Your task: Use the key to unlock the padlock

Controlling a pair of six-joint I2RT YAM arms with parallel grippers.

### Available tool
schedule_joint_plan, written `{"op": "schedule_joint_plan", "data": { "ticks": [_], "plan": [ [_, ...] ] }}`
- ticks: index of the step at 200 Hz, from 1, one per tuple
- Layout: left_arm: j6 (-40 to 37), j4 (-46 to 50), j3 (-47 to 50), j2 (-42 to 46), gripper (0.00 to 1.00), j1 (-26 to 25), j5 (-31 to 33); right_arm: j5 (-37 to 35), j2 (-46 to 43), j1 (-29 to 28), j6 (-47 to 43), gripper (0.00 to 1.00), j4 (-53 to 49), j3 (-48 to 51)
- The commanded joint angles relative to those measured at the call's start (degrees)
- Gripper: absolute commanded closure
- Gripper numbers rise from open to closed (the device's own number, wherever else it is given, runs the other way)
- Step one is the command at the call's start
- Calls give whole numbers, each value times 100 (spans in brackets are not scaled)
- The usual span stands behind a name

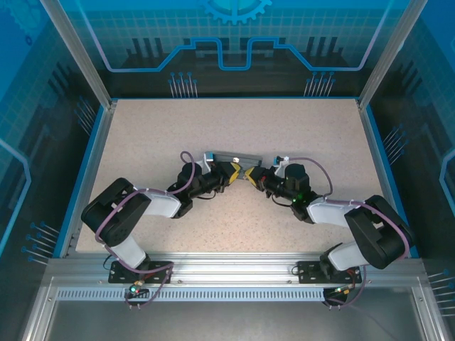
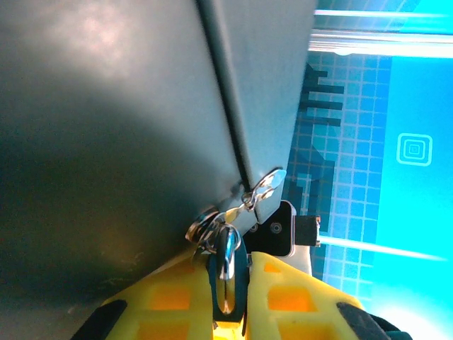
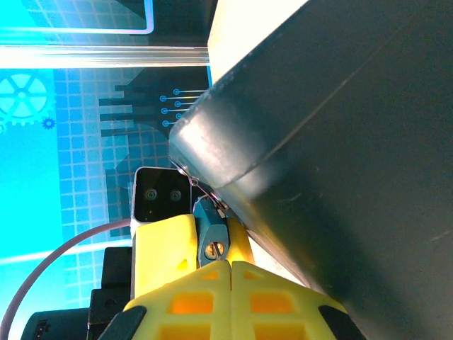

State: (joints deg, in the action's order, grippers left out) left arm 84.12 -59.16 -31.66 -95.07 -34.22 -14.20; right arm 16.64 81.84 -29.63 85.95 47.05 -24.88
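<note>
The padlock [image 2: 241, 280] is small and blue with a silver shackle. My left gripper [image 2: 228, 265] is shut on its body. A ring of spare keys [image 2: 202, 225] hangs from the shackle. In the right wrist view the padlock's [image 3: 209, 228] brass keyhole end faces my right gripper [image 3: 231, 265]. Its yellow fingers are pressed shut on the key [image 3: 219, 254], a thin dark sliver reaching from their tips into the keyhole. From above, the left gripper [image 1: 232, 172] and right gripper [image 1: 254, 176] meet tip to tip at the table's middle.
A long dark grey metal box [image 1: 229, 155] lies just behind both grippers and looms close beside them in the wrist views [image 2: 106, 142] [image 3: 340, 163]. The speckled table [image 1: 234, 121] is ringed by blue enclosure walls [image 1: 234, 42].
</note>
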Motion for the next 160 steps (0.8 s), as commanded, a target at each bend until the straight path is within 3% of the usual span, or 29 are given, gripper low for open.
{"op": "schedule_joint_plan", "data": {
  "ticks": [1, 34, 120, 160],
  "plan": [
    [-4, -516, -51, 96, 100, -116, -413, -100, 217, -91, 18, 100, 319, -175],
    [-9, -516, -68, 58, 100, -160, -400, -102, 499, -172, 282, 100, 750, -382],
    [-7, -586, -13, -34, 100, -243, -299, -304, 500, -234, 170, 100, 382, -485],
    [-35, -583, -143, -202, 100, -348, -253, -201, 1082, -386, 264, 100, 498, -1198]
  ]
}}
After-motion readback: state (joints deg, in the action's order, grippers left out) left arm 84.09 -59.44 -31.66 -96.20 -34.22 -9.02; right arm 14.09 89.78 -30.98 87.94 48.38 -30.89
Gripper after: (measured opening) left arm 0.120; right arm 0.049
